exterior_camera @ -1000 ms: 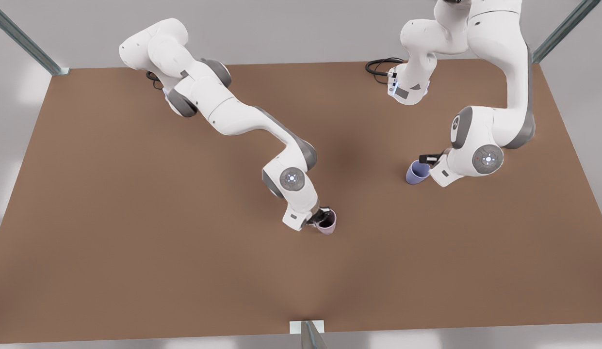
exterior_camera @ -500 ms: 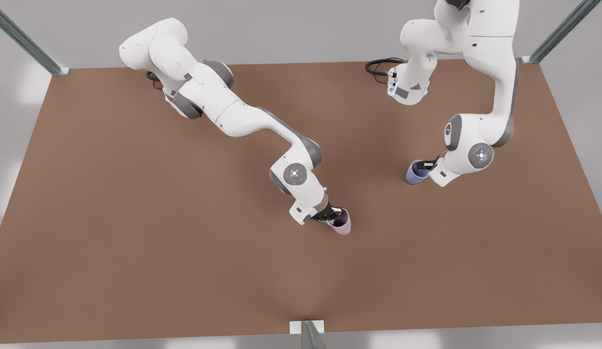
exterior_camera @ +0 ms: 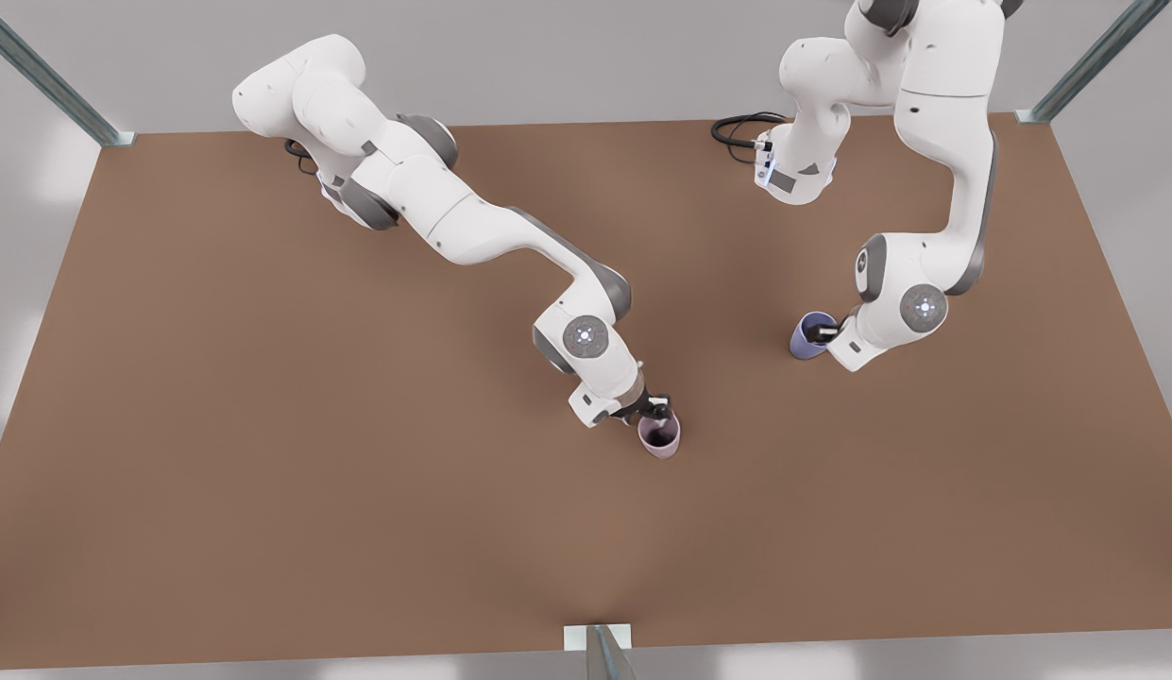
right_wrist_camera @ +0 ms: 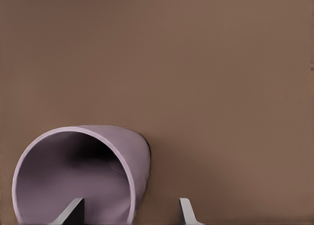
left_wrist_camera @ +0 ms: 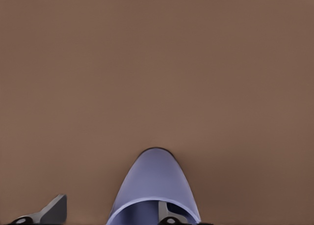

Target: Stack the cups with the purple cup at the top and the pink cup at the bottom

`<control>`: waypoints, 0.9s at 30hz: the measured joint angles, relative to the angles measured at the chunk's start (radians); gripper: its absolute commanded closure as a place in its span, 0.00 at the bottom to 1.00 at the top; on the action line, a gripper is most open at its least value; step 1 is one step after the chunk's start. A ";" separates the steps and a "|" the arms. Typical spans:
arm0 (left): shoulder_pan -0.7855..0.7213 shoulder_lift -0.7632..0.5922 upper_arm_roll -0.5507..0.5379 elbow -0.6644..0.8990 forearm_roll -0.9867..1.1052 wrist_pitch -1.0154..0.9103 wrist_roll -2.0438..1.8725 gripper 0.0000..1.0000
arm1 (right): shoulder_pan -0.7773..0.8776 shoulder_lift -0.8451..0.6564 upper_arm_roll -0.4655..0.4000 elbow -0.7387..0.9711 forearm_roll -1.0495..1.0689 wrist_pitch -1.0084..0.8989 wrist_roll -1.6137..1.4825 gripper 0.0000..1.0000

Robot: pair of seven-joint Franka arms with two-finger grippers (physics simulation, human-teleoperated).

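Left gripper (exterior_camera: 824, 331) at purple cup (exterior_camera: 810, 336), front view's right side of worktop (exterior_camera: 264, 425). Fingers (left_wrist_camera: 54, 211) spread, one inside cup, one outside wall; only tips in view. Right gripper (exterior_camera: 659, 412) at pink cup (exterior_camera: 659, 438), near worktop middle. Fingers (right_wrist_camera: 189, 212) spread across its wall. Cups well apart.

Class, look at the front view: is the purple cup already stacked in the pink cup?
No: the purple cup stands on the table well apart from the pink cup, toward the front view's right.
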 measured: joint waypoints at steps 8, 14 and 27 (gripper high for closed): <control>-0.001 0.004 -0.001 0.001 -0.004 0.001 -0.012 0.75 | 0.001 0.000 0.002 0.002 0.000 0.025 0.032 0.12; -0.002 0.012 -0.003 0.000 -0.019 -0.009 -0.004 0.75 | -0.006 -0.069 -0.006 -0.001 -0.006 -0.020 0.048 0.09; -0.109 0.106 -0.066 0.568 -0.084 -0.322 -0.055 0.79 | -0.791 -1.166 -0.124 -0.894 0.016 -0.564 -0.303 0.00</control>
